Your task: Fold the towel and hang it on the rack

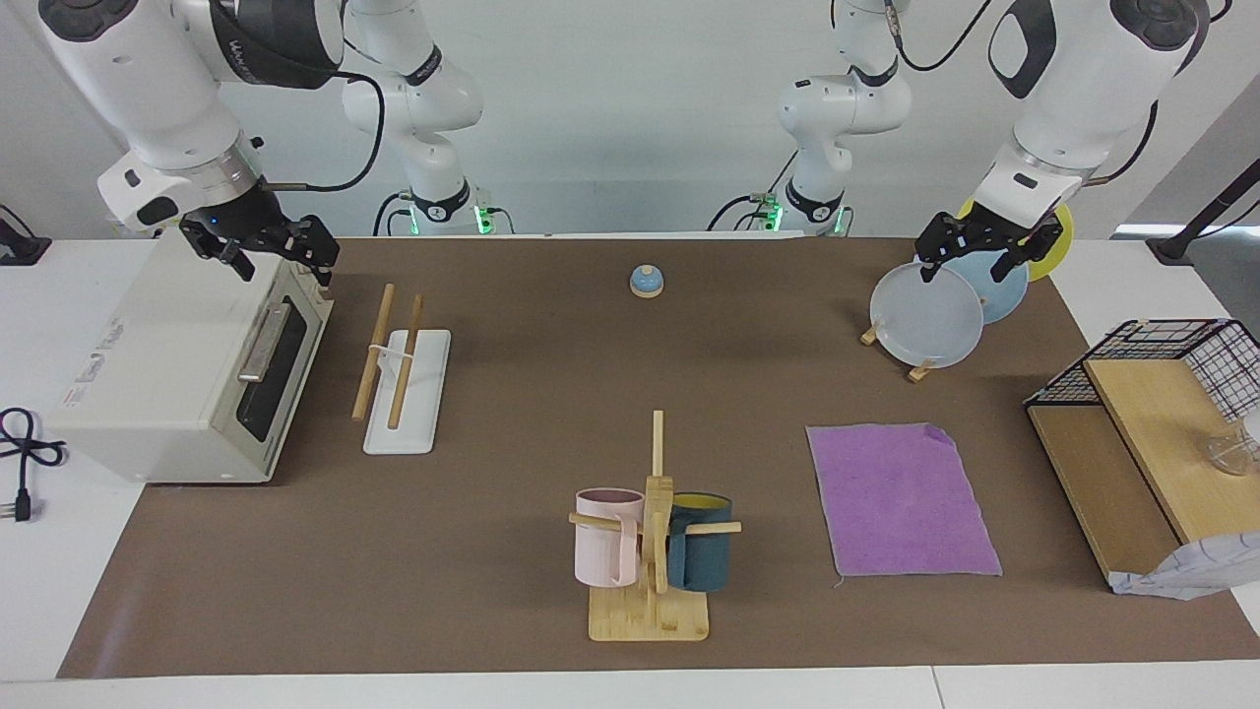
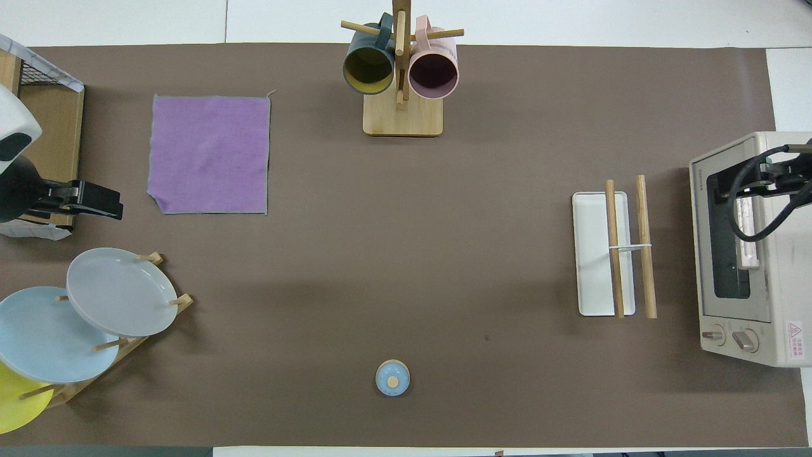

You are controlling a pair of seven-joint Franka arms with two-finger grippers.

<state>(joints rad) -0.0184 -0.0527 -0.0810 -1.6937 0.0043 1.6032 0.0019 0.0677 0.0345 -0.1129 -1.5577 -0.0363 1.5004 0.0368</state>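
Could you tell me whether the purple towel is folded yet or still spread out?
Spread out: the towel lies flat as one square layer on the mat, with only one corner slightly turned.

The towel (image 1: 901,499) lies flat and unfolded, purple face up, on the brown table (image 1: 512,394), at about 4 o'clock from the table centre. The rack (image 1: 402,372) stands at about 10 o'clock, just beside the toaster oven (image 1: 187,374), both wooden rods bare. The mug stand (image 1: 650,551) sits at 6 o'clock. The left tool (image 1: 987,248) hangs open over the plate stand (image 1: 935,305) at 2 o'clock. The right tool (image 1: 264,248) hangs open over the toaster oven.
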